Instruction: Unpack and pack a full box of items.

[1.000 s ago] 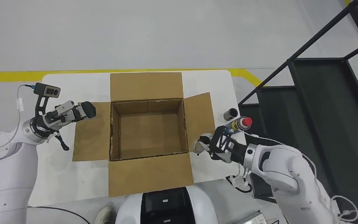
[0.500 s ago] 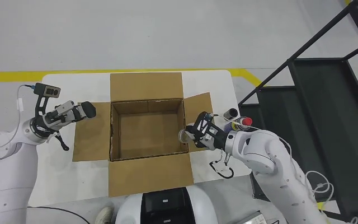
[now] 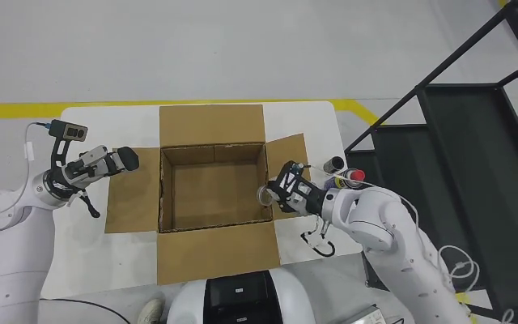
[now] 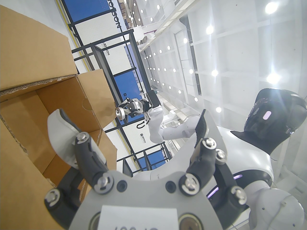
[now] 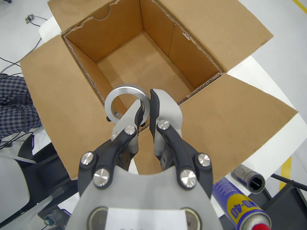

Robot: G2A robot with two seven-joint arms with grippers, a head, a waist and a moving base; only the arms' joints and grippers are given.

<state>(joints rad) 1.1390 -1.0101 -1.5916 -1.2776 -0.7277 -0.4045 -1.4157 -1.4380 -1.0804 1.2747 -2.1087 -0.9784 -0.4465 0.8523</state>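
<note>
The right end effector (image 5: 145,102) is clenched on a shiny metal ring (image 5: 127,89). One finger goes through the hole and the other presses on the outside of the ring. The ring hangs in the air just over the right wall of the box (image 5: 120,37), where the right flap starts. From the top, the right end effector (image 3: 271,194) and the metal ring (image 3: 262,194) sit right at that edge.

The box (image 3: 212,154) stands in the middle of the white surface (image 3: 89,243). All four flaps are folded out flat, and its brown floor shows.

Past the right flap, by the right edge of the surface, lie a blue spray can (image 5: 239,207) with a red cap and a short metal tube (image 5: 249,179), side by side.

The left end effector (image 4: 132,128) is released, with its two fingers spread wide and nothing between them. It hangs near the far corner of the left flap, well apart from the ring.
</note>
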